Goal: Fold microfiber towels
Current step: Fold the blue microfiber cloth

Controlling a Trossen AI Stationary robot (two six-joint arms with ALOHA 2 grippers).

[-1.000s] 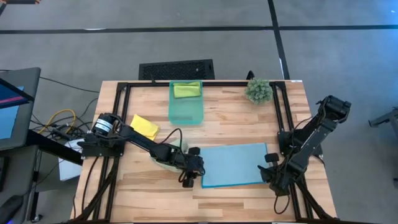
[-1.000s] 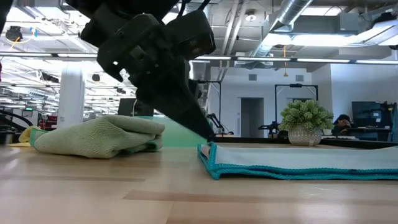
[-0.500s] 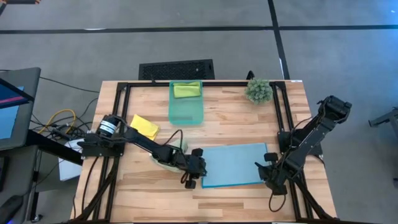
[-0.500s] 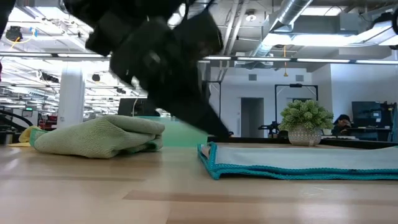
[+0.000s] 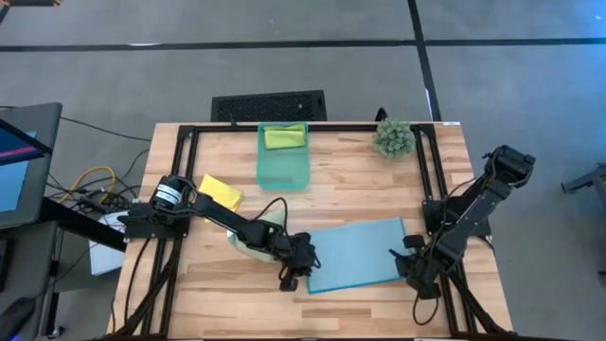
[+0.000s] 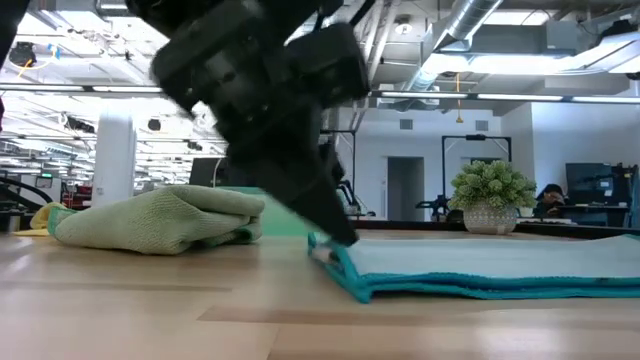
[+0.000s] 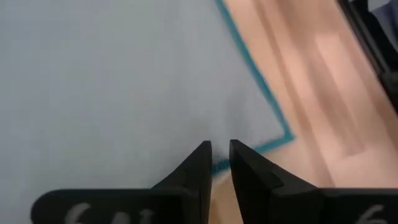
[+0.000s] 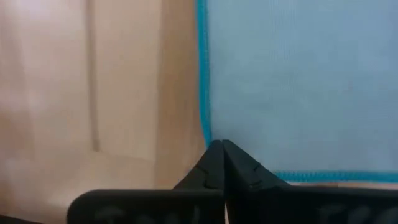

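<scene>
The light blue towel (image 5: 352, 254) lies folded flat on the table, a little askew; it also shows in the low view (image 6: 480, 265). My left gripper (image 5: 295, 276) is shut at its near left corner and my right gripper (image 5: 405, 264) is shut at its near right corner. The pale green towel (image 5: 248, 239) lies bunched under my left arm. The yellow towel (image 5: 220, 192) lies at the left. The lime green towel (image 5: 284, 135) lies in the far end of the teal bin (image 5: 283, 170). My left gripper pinches the blue towel's teal-stitched edge (image 7: 219, 165) beside its near left corner, between the two fingers, slanting down from the table's left. That end (image 6: 328, 248) is raised slightly; the remainder lies on the table. My right gripper pinches the towel's near right corner (image 8: 208, 138) between its shut fingers, which come down from the table's right. The fingers hide the contact itself. The towel lies flat on the table beyond them.
A small spiky plant (image 5: 392, 137) stands at the far right. The bin stands at the far middle. Black frame rails run along the table's left, right and far sides. Bare wood shows along the near edge.
My left gripper has gone toward the table's near edge, taking the towel's left end with it. My right gripper has shifted slightly toward the left. The blue towel has slid a little and turned, and now lies askew.
</scene>
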